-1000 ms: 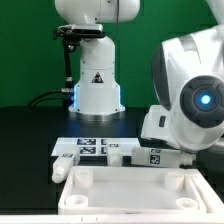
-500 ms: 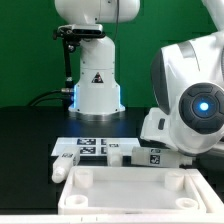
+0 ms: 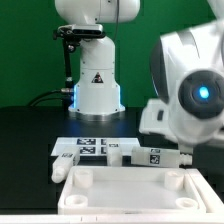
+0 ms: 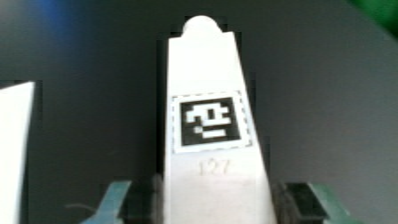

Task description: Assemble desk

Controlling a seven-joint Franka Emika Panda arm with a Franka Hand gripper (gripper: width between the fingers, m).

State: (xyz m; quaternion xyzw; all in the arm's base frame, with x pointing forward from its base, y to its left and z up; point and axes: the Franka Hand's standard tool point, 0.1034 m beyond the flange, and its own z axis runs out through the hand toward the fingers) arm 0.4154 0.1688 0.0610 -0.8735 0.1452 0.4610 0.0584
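Exterior view: tabletop panel (image 3: pixel 120 192) lies flat at the front of the black table, rim up. The round corner sockets that show look empty, so no leg is seated yet. A tilted leg (image 3: pixel 62 166) sits by the panel's corner on the exterior view's left. More loose legs (image 3: pixel 130 153) lie just behind the panel, along the marker board (image 3: pixel 90 146). The arm (image 3: pixel 195 100), blue light (image 3: pixel 205 92) lit, hangs low over the exterior view's right end of that row and hides the gripper here. The robot base (image 3: pixel 97 100) at the back carries a triangle sticker (image 3: pixel 97 78): symbol only, no text I can read

Wrist view: gripper (image 4: pixel 210 200) straddles a tagged leg (image 4: pixel 214 70) lifted just off the black surface, with the fingers (image 4: pixel 121 200) against its two long sides. The jaws are clamped on the leg. The leg's far end has a rounded nub. A white edge (image 4: pixel 15 130) at the frame border can't be identified

Step, my read: first leg pick, task barely started. Next: stand the leg upright, line its end up with a corner socket, then push or twist it in. Alignment is the tight part

Labels: tag sticker (image 4: pixel 210 120) is a black-and-white square code, not text. The faint handwritten marks under it are too blurred to read. No brand visible
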